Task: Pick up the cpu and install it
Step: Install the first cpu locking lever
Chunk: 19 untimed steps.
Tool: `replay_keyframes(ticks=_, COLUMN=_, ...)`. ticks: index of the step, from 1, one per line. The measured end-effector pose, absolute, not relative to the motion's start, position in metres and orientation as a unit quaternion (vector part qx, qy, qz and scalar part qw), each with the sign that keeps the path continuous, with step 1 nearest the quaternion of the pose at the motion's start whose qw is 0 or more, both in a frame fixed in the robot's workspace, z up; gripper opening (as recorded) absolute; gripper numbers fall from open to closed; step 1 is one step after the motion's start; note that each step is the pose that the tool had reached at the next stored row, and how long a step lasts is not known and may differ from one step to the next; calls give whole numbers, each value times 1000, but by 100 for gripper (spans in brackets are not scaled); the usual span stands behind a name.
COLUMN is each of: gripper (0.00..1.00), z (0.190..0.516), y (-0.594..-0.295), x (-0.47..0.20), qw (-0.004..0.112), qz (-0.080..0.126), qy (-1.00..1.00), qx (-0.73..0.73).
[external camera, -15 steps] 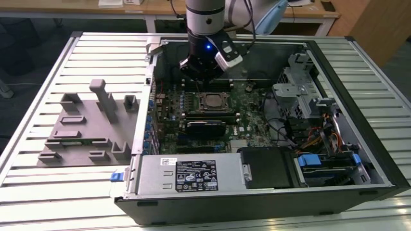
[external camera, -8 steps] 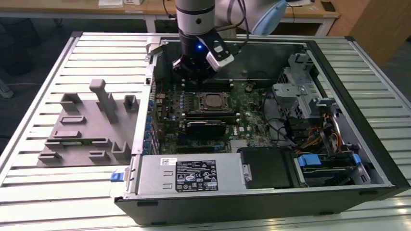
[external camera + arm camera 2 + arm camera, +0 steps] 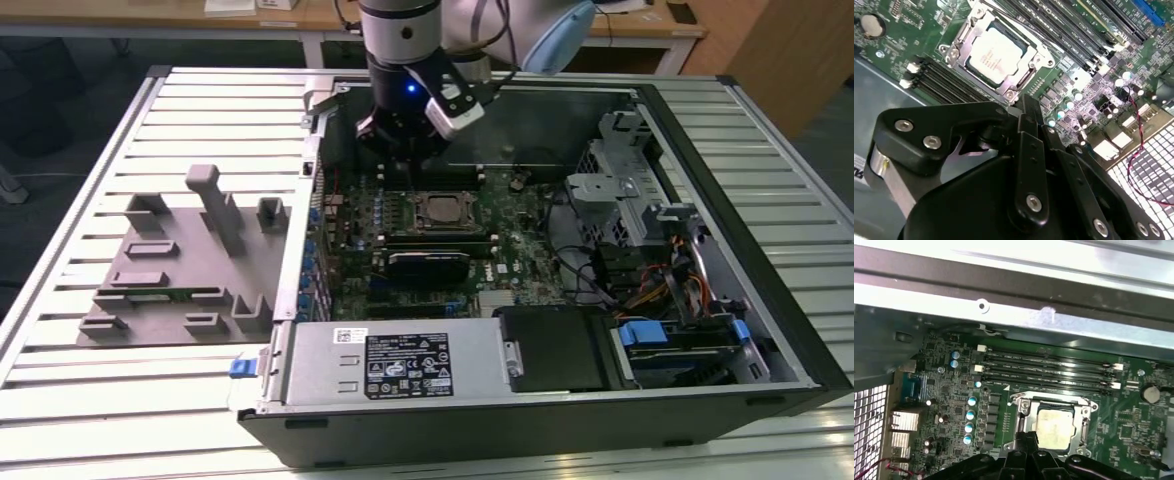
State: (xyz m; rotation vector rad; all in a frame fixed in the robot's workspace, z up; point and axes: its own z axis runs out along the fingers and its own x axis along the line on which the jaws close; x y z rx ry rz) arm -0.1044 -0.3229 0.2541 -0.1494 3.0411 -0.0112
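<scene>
Slatted pale metal surface [image 3: 80,170] carries an open black computer case [image 3: 534,430] lying on its side. At the exterior view's left, a grey plastic fixture plate with upright blocks [image 3: 174,270] lies beside the case. Inside the case, the small flat square silver-topped cpu [image 3: 438,211] [image 3: 994,54] [image 3: 1054,427] sits in its metal-framed socket on the green motherboard [image 3: 914,30]. The black tool [image 3: 407,150] [image 3: 1026,107] [image 3: 1027,436] hangs near the socket's edge, fingers drawn together and gripping nothing.
</scene>
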Motion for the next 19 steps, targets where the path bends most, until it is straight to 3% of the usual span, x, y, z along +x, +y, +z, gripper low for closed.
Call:
replay_keyframes(ticks=9, gripper=11, z=255, y=-323, x=-119, qw=49, qz=-1, qy=998, qx=-45)
replay_keyframes(ticks=14, gripper=11, z=255, y=-323, x=-120, qw=51, qz=33, qy=997, qx=-39)
replay_keyframes(ticks=19, gripper=11, z=255, y=-323, x=-126, qw=51, qz=33, qy=998, qx=-33)
